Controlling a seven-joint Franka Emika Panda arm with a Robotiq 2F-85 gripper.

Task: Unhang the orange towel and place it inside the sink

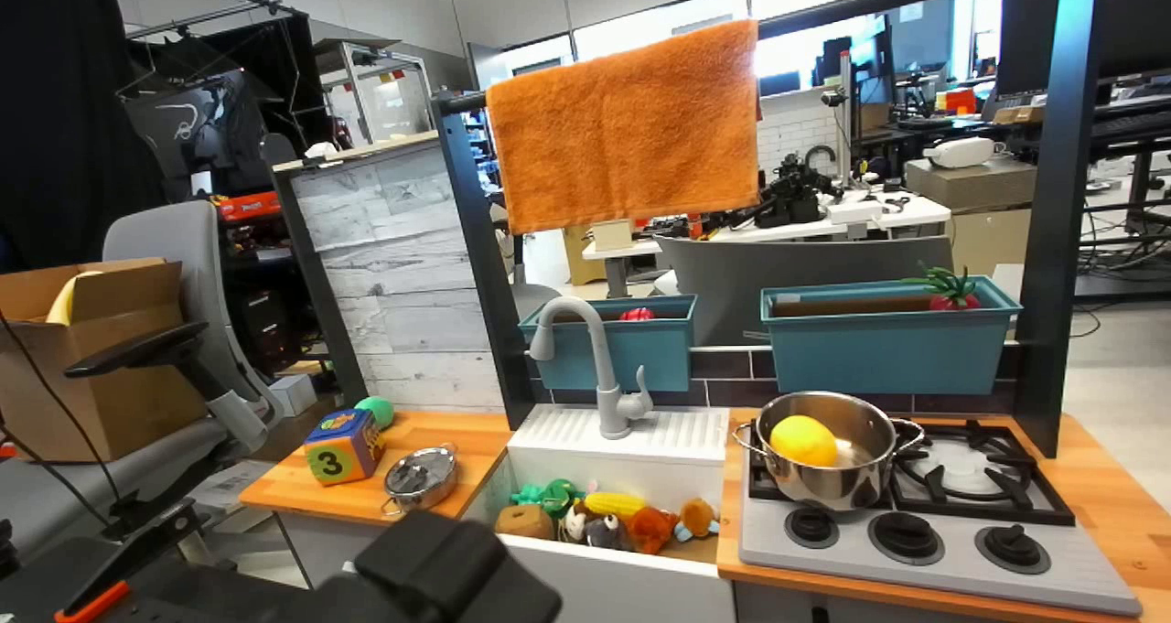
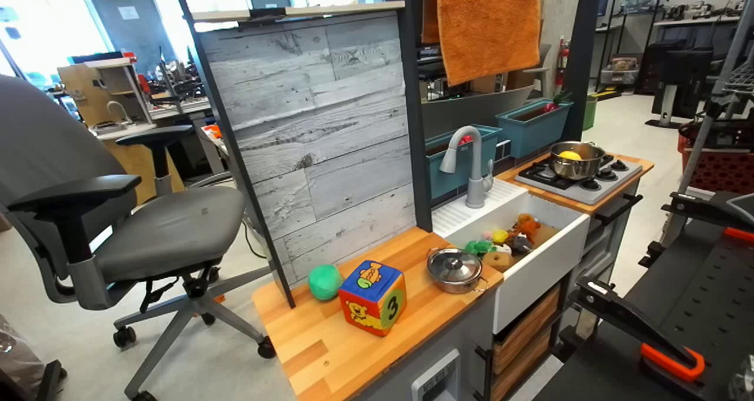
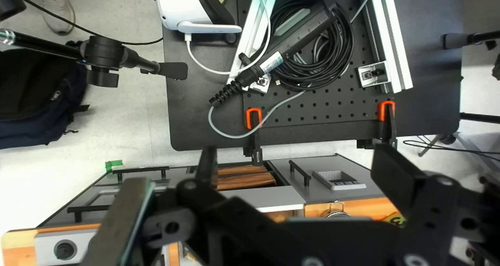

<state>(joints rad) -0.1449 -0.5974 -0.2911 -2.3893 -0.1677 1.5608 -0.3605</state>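
Orange towel (image 1: 631, 129) hangs folded over the dark bar (image 1: 869, 1), above the back of the sink (image 1: 631, 586), not unhung yet; claw (image 3: 297, 156) spread wide, nothing in its grasp, no towel in the wrist view. If only the front layer gets pinched, the back flap could drag on the bar and slip free, and lowering straight down could snag on the faucet (image 1: 599, 358). Toys (image 1: 651, 530) lying in the sink could prop it up, leaving a corner hanging outside.

Brightly lit, windows (image 2: 35, 33) blown out, floor (image 3: 43, 184) partly overexposed, jaws blurred close up
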